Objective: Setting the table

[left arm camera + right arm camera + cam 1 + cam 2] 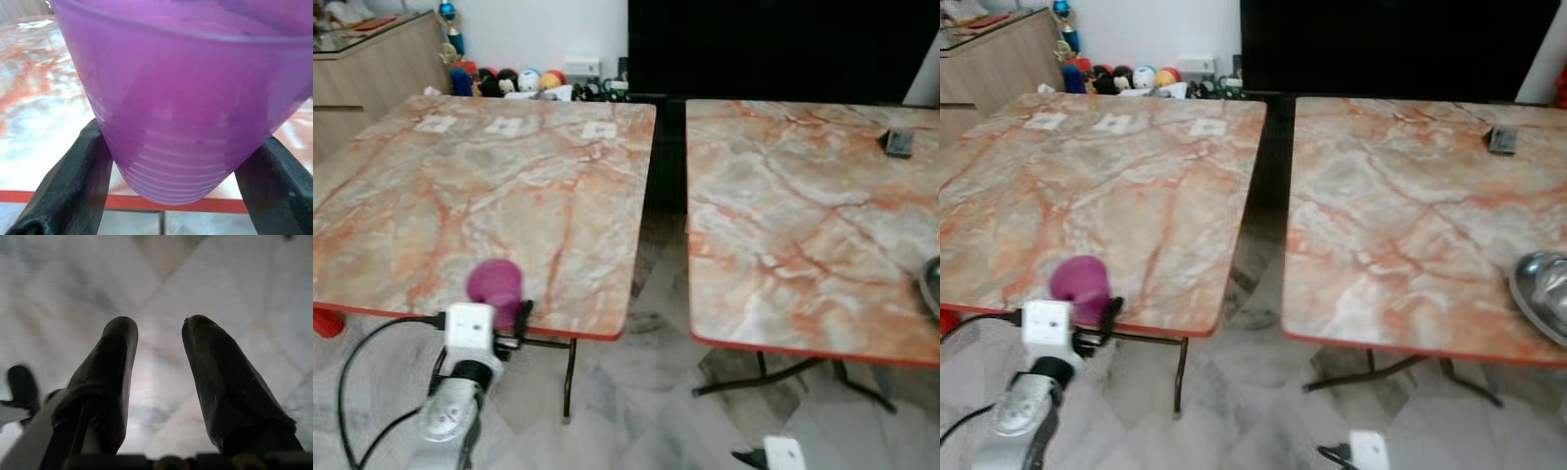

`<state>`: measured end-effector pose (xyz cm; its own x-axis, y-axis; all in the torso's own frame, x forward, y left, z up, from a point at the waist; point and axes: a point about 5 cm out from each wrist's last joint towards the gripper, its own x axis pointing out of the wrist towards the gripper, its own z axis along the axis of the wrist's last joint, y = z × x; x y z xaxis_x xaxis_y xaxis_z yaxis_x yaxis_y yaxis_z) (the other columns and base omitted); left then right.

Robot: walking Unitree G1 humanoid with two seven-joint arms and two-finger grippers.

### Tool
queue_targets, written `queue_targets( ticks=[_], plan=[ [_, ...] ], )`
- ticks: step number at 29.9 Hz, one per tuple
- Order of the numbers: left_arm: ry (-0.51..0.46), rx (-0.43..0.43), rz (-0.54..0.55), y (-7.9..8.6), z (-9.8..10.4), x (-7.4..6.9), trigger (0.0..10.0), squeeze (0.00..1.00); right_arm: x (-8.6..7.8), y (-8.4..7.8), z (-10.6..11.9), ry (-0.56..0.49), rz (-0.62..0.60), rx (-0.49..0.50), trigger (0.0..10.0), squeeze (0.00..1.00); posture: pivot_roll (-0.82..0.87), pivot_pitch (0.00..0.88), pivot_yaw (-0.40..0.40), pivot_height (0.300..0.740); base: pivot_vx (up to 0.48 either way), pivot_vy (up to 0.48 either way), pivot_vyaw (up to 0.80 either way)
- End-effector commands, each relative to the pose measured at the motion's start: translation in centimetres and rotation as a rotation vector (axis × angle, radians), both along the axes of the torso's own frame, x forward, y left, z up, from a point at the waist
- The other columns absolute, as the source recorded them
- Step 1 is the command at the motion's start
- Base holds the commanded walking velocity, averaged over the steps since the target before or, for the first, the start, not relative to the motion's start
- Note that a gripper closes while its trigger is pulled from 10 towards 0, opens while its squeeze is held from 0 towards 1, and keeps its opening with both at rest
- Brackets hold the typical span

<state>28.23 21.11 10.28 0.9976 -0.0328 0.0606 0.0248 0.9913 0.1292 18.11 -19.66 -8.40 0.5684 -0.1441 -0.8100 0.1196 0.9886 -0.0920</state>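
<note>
Head views: two marble-patterned tables stand side by side with a gap between them; the left gripper holds a purple cup over the near edge of the left surface; a metal bowl sits at the right surface's near right edge, a small dark object farther back.

Left wrist view: the jaws are clamped on the purple cup's ribbed lower wall, one finger each side; the red table edge lies beneath.

Right wrist view: the right gripper hangs above tiled floor, jaws slightly apart, holding nothing.
</note>
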Motion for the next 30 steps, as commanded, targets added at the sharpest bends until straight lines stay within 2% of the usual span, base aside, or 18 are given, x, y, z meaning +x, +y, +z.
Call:
queue_targets(
  ticks=[1, 30],
  plan=[
    [0.01, 0.008, 0.017, 0.62, -0.09, -0.26, 10.0, 0.0, -0.4, 0.92, -0.31, 0.012, 0.015, 0.018, 10.0, 0.0, 0.02, 0.066, 0.003, 0.74, 0.0, -0.458, 0.0],
    [0.011, 0.009, 0.001, 0.3, -0.23, -0.3, 10.0, 0.0, -0.32, 1.02, -0.26, 0.002, 0.039, 0.009, 10.0, 0.0, 0.02, 0.035, -0.004, 0.74, 0.0, -0.449, 0.0]
  ],
)
